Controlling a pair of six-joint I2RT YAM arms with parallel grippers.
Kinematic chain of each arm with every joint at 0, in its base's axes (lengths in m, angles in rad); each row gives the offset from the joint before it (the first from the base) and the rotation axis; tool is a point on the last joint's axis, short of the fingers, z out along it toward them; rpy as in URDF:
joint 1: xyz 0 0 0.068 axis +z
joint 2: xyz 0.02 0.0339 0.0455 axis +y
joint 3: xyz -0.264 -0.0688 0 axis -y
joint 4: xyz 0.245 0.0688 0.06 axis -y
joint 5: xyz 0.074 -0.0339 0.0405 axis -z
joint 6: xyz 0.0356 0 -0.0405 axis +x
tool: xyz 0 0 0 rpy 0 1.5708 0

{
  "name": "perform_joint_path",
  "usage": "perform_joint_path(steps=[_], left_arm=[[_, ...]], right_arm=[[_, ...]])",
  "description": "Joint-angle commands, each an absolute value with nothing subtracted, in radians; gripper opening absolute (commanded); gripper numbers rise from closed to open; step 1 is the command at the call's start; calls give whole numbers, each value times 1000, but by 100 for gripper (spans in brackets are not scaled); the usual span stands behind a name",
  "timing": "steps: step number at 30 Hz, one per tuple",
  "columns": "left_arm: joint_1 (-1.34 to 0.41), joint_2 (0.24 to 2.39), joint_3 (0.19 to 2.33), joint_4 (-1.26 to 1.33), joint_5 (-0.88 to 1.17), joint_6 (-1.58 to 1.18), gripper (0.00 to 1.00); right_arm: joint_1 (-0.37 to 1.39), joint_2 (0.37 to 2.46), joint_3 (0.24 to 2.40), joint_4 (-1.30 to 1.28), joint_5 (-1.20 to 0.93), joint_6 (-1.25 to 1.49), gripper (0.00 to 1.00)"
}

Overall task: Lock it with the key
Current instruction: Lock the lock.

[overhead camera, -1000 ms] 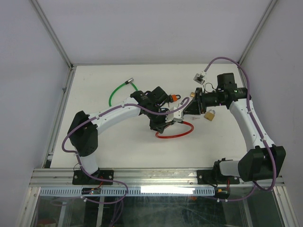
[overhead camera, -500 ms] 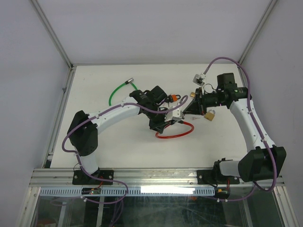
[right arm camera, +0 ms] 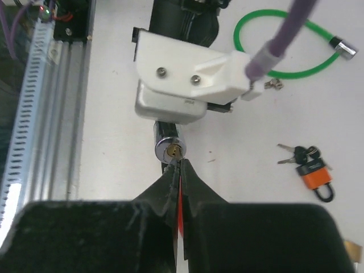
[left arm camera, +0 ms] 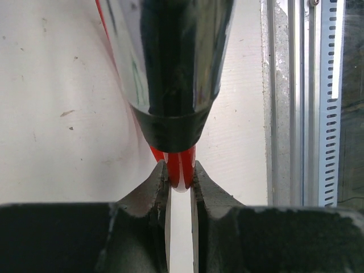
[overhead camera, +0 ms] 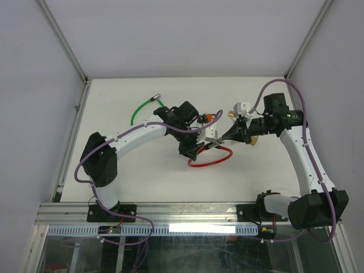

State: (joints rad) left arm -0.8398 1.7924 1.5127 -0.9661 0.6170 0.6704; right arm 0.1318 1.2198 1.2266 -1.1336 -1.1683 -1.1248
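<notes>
- The left gripper (left arm camera: 181, 177) is clamped tight on the red cable lock (left arm camera: 180, 165), its fingers (left arm camera: 156, 185) pinching the red cable right under the lock's chrome and black barrel (left arm camera: 170, 68).
- The right gripper (right arm camera: 177, 166) has its jaws pressed together on a thin silver key (right arm camera: 173, 161), with almost no gap between them.
- The lock cylinder (right arm camera: 170, 149) sits directly ahead of the right fingertips, keyhole facing them, and the key tip meets its face.
- From above, the two grippers meet nose to nose over the white table (overhead camera: 142, 170), with the red loop lying just below them.
- An orange padlock (right arm camera: 314, 173) with keys lies on the table to the left of the right gripper.
- A green cable lock (right arm camera: 284, 45) rests at the back left of the table.
</notes>
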Motion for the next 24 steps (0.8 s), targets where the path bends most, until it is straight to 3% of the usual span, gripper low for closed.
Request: perform_joint_path(steps=[1, 10, 16, 17, 20, 24], left_arm=[[-819, 1773, 1546, -902, 683, 704, 0], [-812, 1802, 1570, -921, 714, 707, 0], [-813, 1798, 1567, -923, 708, 707, 0], [-813, 1798, 1566, -924, 708, 707, 0], [-812, 1796, 1561, -924, 703, 709, 0], [-813, 1796, 1562, -923, 707, 712, 0]], right_arm=[[143, 1169, 1194, -1261, -1165, -1564, 0], [143, 1147, 1170, -1392, -1062, -2228, 0], [142, 1119, 1223, -1303, -1049, -2225, 0], [141, 1120, 1245, -1302, -1055, -2190, 3], [136, 1107, 1296, -1306, -1075, -2039, 25], [120, 1069, 1328, -1315, -1096, -1862, 36]])
